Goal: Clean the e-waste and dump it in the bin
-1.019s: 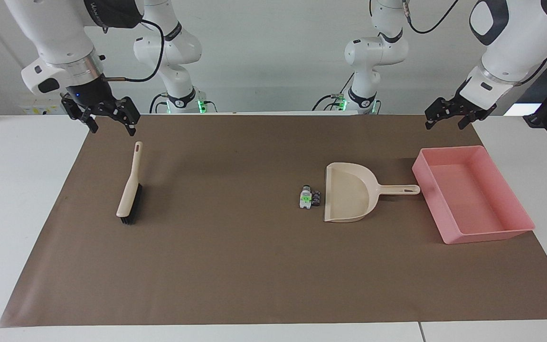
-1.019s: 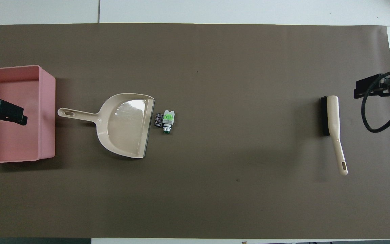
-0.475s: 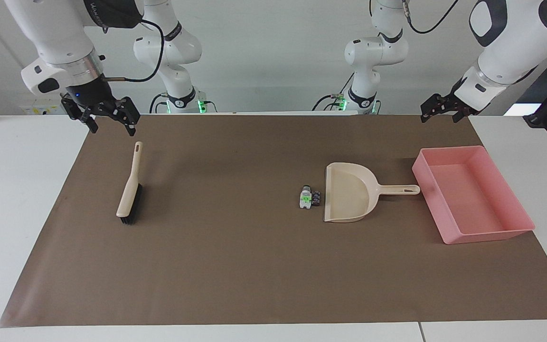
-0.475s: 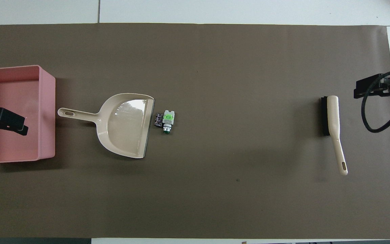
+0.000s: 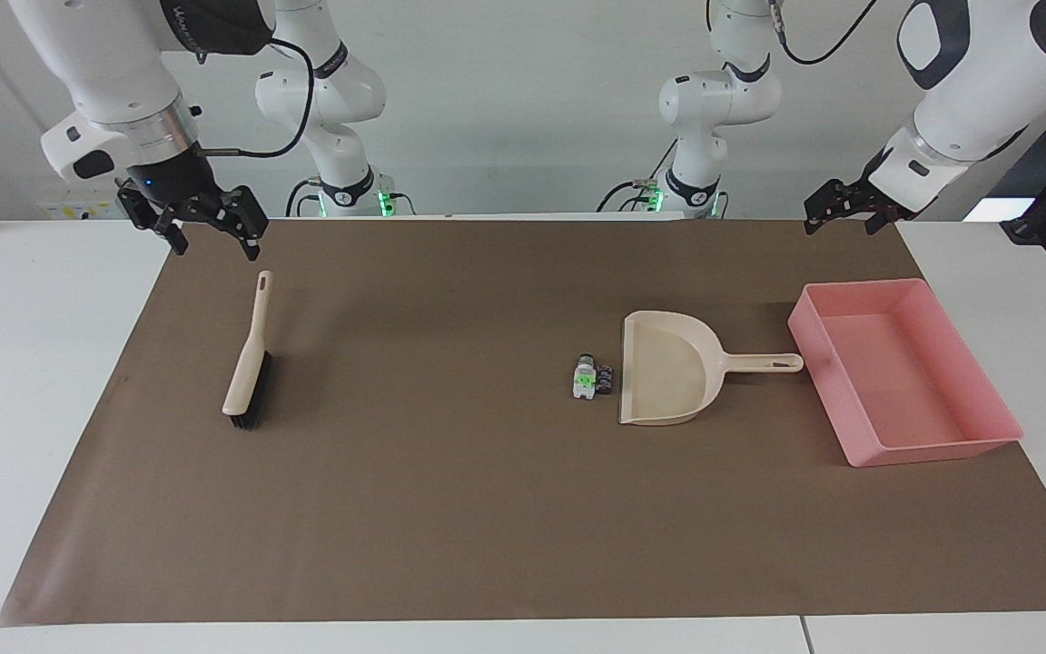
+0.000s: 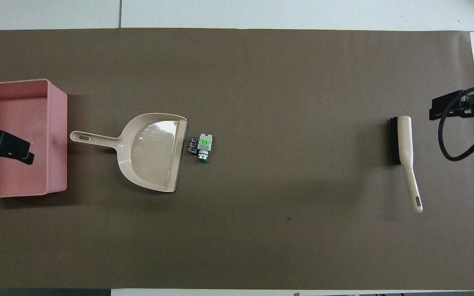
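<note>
Nothing is swept yet: the e-waste (image 5: 589, 378) lies on the mat just beside the dustpan's (image 5: 668, 368) lip, at its nine o'clock in the facing view, and the bin (image 5: 904, 381) holds nothing. The right gripper (image 5: 201, 222) hangs open on the brush's side of the mat. The left gripper (image 5: 841, 211) hangs at the bin's twelve o'clock; it is open.

The facing camera is looking from high across the table toward both arm bases, taking in the whole brown mat (image 5: 450, 509). The overhead camera is looking steeply down from the robots' end. Both are covering the same mat (image 6: 261, 246), turned half a turn apart.
</note>
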You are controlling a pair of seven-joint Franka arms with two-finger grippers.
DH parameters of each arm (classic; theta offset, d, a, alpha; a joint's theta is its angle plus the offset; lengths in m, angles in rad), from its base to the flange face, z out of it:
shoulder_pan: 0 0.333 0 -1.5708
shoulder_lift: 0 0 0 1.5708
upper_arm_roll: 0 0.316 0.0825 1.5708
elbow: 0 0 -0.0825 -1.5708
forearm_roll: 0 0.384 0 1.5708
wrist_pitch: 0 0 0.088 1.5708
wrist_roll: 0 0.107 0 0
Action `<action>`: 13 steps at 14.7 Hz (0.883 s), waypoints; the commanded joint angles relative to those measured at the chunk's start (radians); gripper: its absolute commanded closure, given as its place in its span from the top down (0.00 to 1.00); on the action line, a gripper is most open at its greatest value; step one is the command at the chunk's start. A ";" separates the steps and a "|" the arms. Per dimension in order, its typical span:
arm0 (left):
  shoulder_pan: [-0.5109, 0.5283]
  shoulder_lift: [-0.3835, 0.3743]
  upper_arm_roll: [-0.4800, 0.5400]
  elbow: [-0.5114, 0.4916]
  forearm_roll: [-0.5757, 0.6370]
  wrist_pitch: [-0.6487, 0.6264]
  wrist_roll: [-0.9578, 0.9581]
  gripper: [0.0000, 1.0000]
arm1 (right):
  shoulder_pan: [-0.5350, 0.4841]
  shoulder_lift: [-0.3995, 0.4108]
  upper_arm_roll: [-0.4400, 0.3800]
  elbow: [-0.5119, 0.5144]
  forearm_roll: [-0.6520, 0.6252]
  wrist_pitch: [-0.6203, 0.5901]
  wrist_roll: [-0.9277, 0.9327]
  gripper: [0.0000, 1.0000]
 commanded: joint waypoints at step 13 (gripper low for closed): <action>0.013 -0.002 -0.011 0.007 0.003 -0.021 -0.010 1.00 | -0.136 -0.135 -0.006 -0.625 0.005 0.483 -0.237 1.00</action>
